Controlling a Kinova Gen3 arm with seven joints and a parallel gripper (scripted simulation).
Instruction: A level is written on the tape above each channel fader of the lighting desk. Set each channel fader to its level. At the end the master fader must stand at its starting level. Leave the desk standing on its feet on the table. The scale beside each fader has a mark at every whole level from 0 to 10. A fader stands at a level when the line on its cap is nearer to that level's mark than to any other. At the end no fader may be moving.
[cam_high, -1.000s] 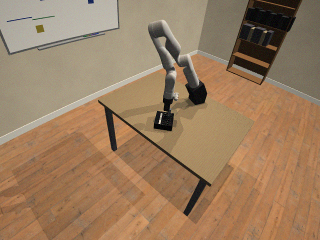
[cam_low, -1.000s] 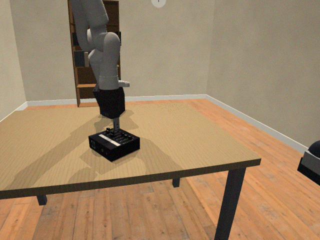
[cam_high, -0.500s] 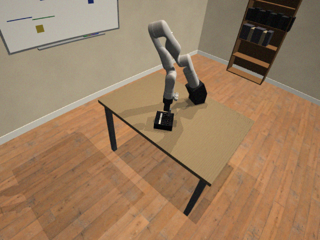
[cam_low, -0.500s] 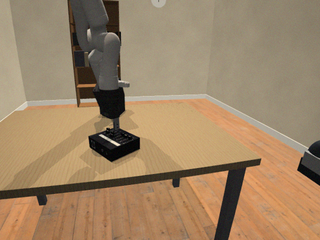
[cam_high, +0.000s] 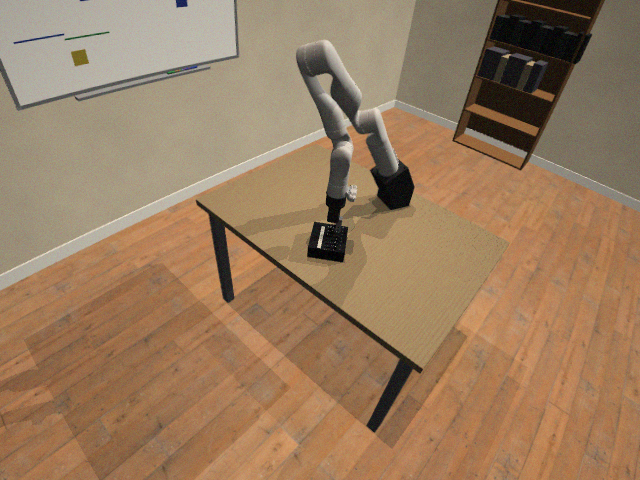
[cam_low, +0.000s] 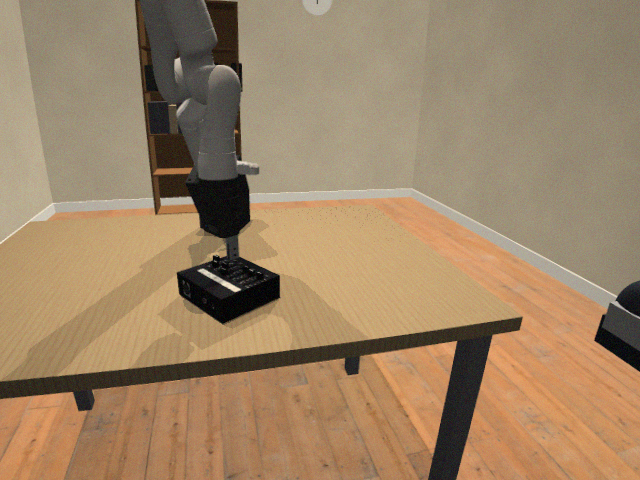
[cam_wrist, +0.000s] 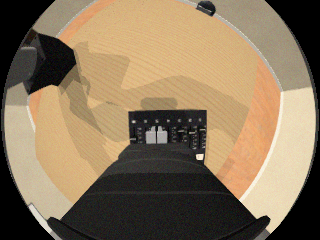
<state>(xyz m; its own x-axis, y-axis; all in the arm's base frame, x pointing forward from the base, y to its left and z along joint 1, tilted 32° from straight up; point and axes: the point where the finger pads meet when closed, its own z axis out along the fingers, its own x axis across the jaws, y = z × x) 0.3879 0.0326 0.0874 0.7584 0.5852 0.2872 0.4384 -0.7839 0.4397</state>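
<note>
The black lighting desk (cam_high: 327, 241) stands flat on the table, with a white tape strip and a row of small fader caps on its top. It also shows in the exterior view (cam_low: 227, 288) and in the wrist view (cam_wrist: 167, 135). My gripper (cam_low: 232, 254) (cam_high: 336, 222) is shut with nothing between the fingers. It points straight down over the desk's far side, its tips just above the faders. In the wrist view the gripper body hides the desk's near part. The tape's writing and the fader levels are too small to read.
The arm's black base (cam_high: 394, 184) stands on the table behind the desk. The desk sits near the table's left front edge. A bookshelf (cam_high: 522, 77) stands against the far wall, away from the table.
</note>
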